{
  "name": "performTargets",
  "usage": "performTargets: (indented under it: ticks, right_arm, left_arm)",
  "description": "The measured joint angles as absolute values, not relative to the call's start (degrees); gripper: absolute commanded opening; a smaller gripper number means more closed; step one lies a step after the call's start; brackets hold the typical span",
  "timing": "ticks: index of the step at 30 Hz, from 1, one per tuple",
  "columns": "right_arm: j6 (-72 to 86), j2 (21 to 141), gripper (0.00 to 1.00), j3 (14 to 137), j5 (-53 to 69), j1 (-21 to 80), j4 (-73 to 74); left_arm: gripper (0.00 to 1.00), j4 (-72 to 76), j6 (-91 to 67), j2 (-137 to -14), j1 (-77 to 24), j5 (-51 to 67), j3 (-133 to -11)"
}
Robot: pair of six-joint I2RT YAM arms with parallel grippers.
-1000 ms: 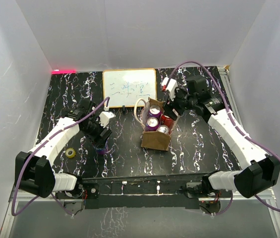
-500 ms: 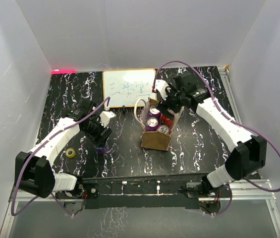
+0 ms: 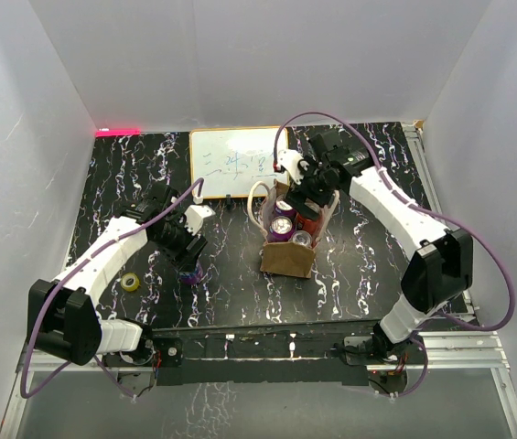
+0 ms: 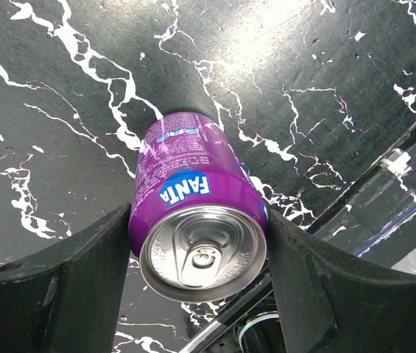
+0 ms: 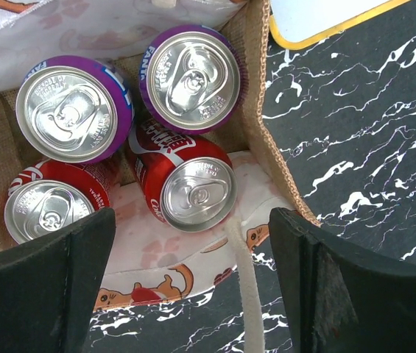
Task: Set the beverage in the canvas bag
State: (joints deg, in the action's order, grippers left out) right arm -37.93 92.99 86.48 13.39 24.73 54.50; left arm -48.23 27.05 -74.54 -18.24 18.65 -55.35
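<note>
Purple Fanta can standing upright, well left of canvas bag; bag upright, open-topped, four cans inside.

Overhead and close downward right-wrist views share the canvas bag.

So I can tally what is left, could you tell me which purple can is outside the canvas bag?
The Fanta can between the fingers of the left gripper, on the black table; the other two purple cans stand inside the canvas bag.

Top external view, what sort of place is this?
Likely a lab robot test booth: white walls box in a black marbled table, left arm and right arm bolted at its near edge, a whiteboard at the back.
</note>
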Motion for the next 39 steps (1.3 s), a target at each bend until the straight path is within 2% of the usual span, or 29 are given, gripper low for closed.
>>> performTargets:
  ticks: [39]
  right_arm:
    - [-40.56,99.88,0.86,85.89,10.98,25.98,54.98]
  left_arm:
    - [0.03,-48.47,27.03,-75.68,-18.26,20.99,-56.05]
